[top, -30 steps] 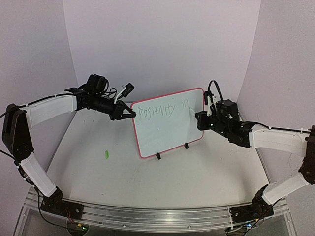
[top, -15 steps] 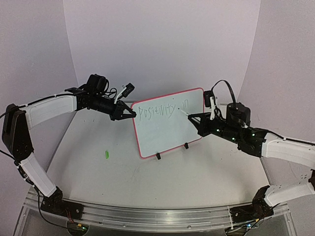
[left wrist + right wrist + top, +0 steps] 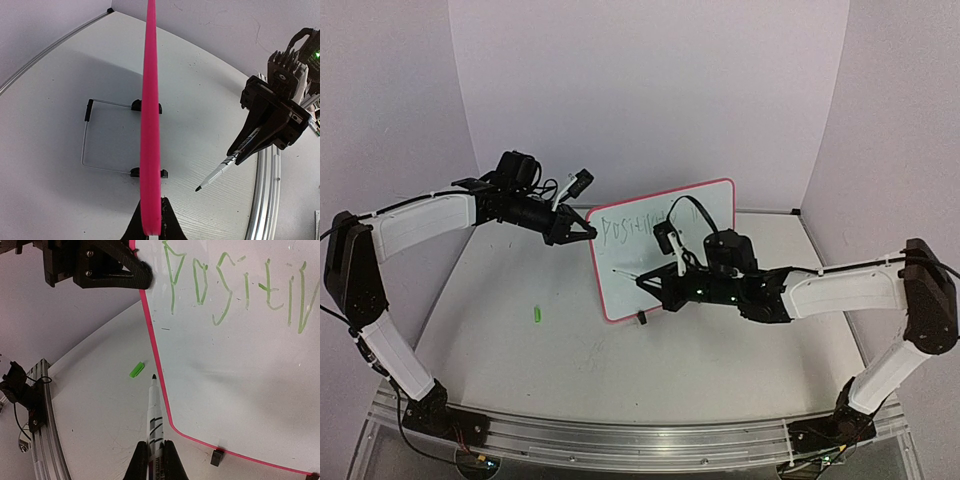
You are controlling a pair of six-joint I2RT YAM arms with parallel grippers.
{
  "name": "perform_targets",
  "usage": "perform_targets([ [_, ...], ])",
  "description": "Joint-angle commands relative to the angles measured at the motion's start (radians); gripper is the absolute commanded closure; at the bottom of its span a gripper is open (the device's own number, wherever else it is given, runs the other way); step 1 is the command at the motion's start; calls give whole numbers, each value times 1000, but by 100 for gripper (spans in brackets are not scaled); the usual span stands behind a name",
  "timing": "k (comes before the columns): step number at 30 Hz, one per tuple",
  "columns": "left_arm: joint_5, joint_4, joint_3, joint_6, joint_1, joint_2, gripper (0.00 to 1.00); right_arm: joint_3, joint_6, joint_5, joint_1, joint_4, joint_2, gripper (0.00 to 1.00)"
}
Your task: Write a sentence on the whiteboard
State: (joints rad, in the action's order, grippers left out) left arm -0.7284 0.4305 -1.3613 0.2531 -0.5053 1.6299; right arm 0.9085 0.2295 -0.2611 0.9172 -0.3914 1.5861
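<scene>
The whiteboard (image 3: 625, 258) stands tilted back near the centre of the top view, on the white desk (image 3: 620, 385). Its red-pink rim runs edge-on down the middle of the left wrist view. The sentence (image 3: 628, 226) runs along the board's upper part as thin green letters. In the right wrist view the sentence (image 3: 235, 285) reads roughly "positiv" before the frame edge cuts it off, and the board below the letters is blank. Two black clip feet (image 3: 146, 106) grip the bottom rim, and a wire stand (image 3: 84, 137) lies flat on the desk behind them. The left pincer (image 3: 586, 232) is closed on the board's upper left edge, with one finger on each side of the rim at the bottom of its own view. The right pincer (image 3: 655, 282) sits in front of the board's lower half, clamped tight around a marker (image 3: 154, 412). The marker points toward the left of the top view. In the left wrist view its dark tip hangs clear of the board face with open desk between them. A small green piece (image 3: 535, 313) lies on the desk, well to the left of the board.
</scene>
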Motion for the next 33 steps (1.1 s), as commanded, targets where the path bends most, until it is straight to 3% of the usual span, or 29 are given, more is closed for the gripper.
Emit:
perform_targets([
  [1,61,74,7,26,-12,-15,100,74,8,-30,0,-87,55,100],
  [16,62,77,7,28,-12,-15,100,142,45,41,0,-81,170,100],
  [33,63,77,7,30,-15,-21,100,84,77,156,-2,-38,150,100],
])
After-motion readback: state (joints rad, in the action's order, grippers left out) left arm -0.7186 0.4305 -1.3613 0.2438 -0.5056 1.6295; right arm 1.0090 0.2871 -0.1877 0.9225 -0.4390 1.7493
